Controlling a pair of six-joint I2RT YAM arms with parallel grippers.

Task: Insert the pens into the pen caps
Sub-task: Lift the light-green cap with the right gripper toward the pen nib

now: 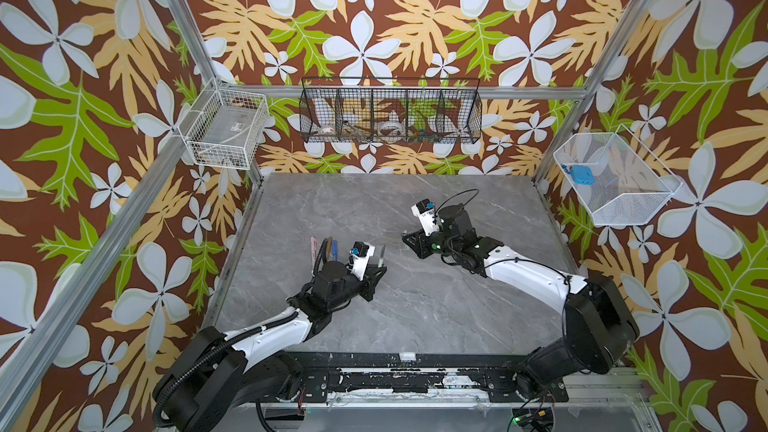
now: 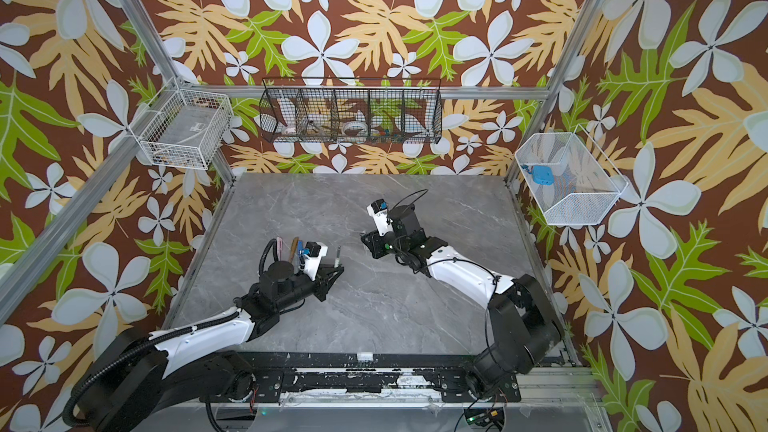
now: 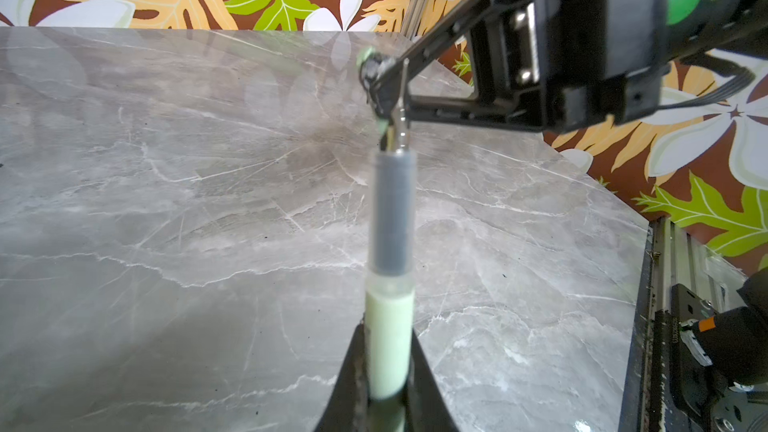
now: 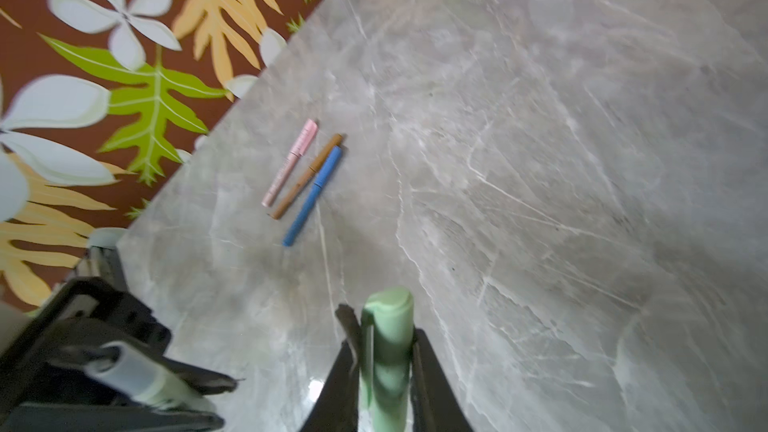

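My left gripper (image 3: 388, 371) is shut on the grey-green pen (image 3: 390, 222), whose dark tip points toward my right gripper (image 3: 380, 89). In both top views this pen (image 1: 383, 253) (image 2: 338, 254) sticks out of the left gripper (image 1: 375, 272) (image 2: 334, 270), a short gap away from the right gripper (image 1: 405, 236) (image 2: 363, 238). The right gripper (image 4: 384, 332) is shut on the light green pen cap (image 4: 390, 309). Pink (image 4: 291, 162), brown (image 4: 309, 174) and blue (image 4: 313, 195) pens lie side by side on the table, each with a same-coloured cap on one end.
The three lying pens (image 1: 326, 247) sit near the table's left edge, just behind the left wrist. A black wire basket (image 1: 390, 116) hangs on the back wall, with white wire baskets at left (image 1: 224, 128) and right (image 1: 615, 178). The grey marble table (image 1: 415, 305) ends at a black front rail.
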